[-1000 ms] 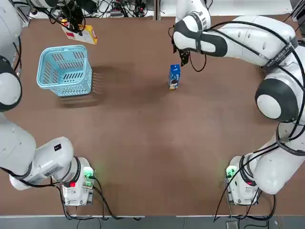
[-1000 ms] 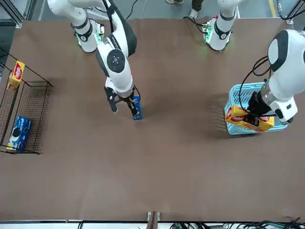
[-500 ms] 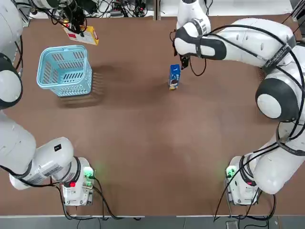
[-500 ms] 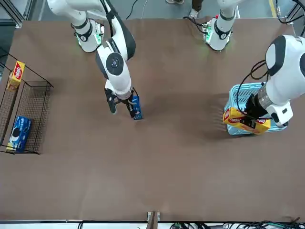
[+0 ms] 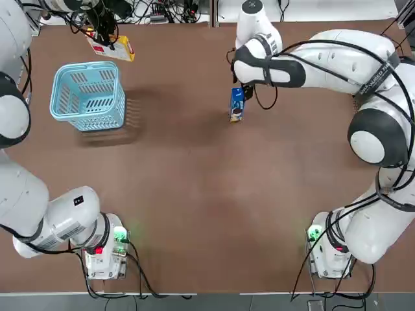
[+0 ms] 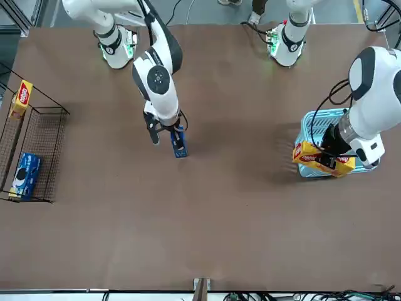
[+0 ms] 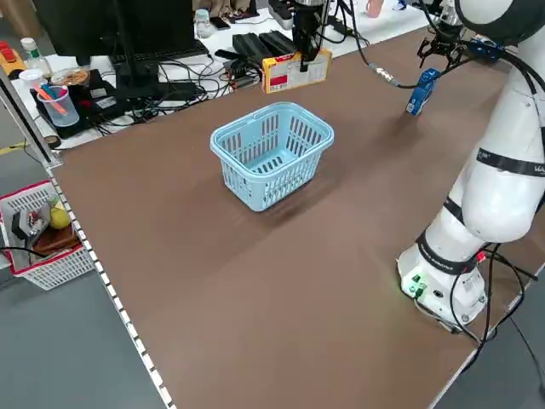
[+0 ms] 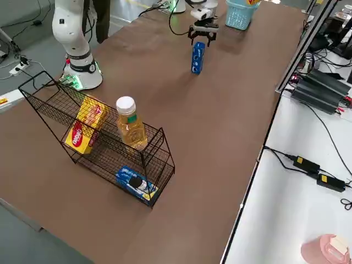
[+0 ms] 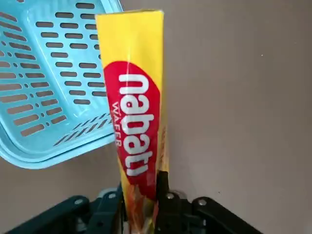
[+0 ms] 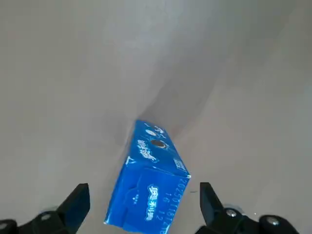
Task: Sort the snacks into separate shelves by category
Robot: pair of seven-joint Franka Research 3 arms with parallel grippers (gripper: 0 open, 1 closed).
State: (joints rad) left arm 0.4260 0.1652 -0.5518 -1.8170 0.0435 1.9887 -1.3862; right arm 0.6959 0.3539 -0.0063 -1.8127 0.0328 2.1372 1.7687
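A blue cookie packet [image 5: 237, 104] stands upright on the brown table, also seen as the blue packet [image 6: 180, 142] from the front. My right gripper [image 5: 244, 89] hangs just above and behind its top, open; in the right wrist view the packet [image 10: 151, 179] sits between the spread fingers [image 10: 74, 204], untouched. My left gripper [image 5: 104, 34] is shut on a yellow-orange box [image 5: 112, 47] with a red label, held in the air beyond the basket; the left wrist view shows the box [image 9: 136, 117] clamped at its lower end. The black wire shelves [image 8: 102, 146] hold another yellow box [image 8: 84, 130] and a blue packet [image 8: 137, 185].
A light blue slotted basket [image 5: 89, 95] stands at the left, right beside the held box. A bottle of yellow drink [image 8: 130, 123] stands on the rack's upper tier. Cables and gear line the far table edge [image 7: 255, 43]. A red-rimmed bin [image 7: 38, 230] sits off the table.
My right gripper has come down toward the blue packet's top, still open. The left gripper with the yellow box has shifted only slightly.
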